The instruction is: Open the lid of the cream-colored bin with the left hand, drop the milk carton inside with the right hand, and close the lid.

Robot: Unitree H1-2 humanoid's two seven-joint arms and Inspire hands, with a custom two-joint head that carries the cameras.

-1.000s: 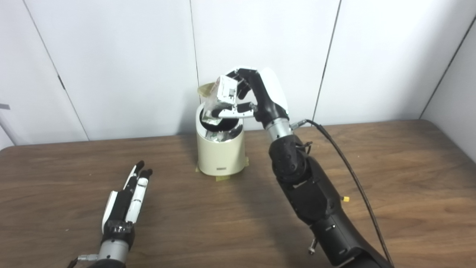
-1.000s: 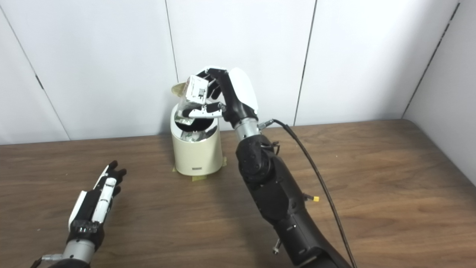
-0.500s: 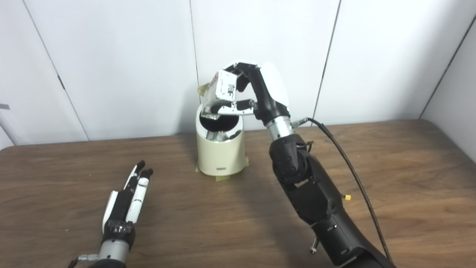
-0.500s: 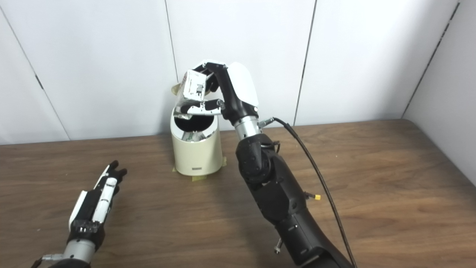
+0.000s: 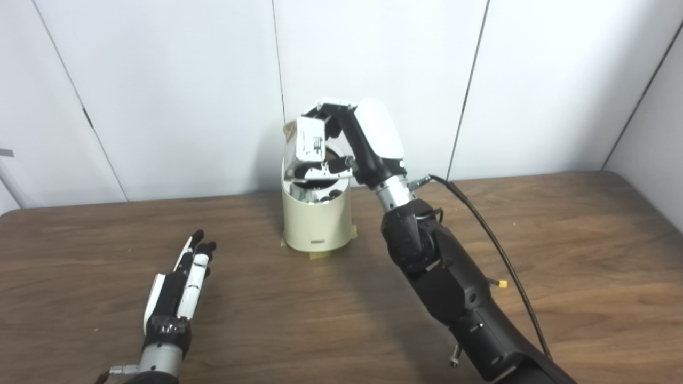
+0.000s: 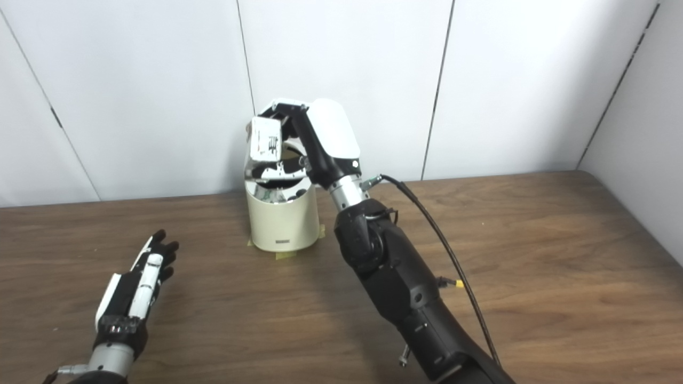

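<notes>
Both views show much the same. The right hand (image 5: pixel 347 144) grips the white milk carton (image 5: pixel 309 140) above the open cream bin (image 5: pixel 316 218) near the table's (image 5: pixel 587 256) back edge, partly hiding its raised lid (image 6: pixel 251 128). The left hand (image 5: pixel 179 282) rests open near the front-left corner.

The bin (image 5: pixel 316 224) is cream, with a shiny silver inner rim. The carton (image 5: pixel 309 143) is white with dark print. Each robot hand is black and white, right (image 5: pixel 349 141) and left (image 5: pixel 179 285). The desk (image 5: pixel 587 240) is dark brown wood grain. The wall (image 5: pixel 160 80) is white.
</notes>
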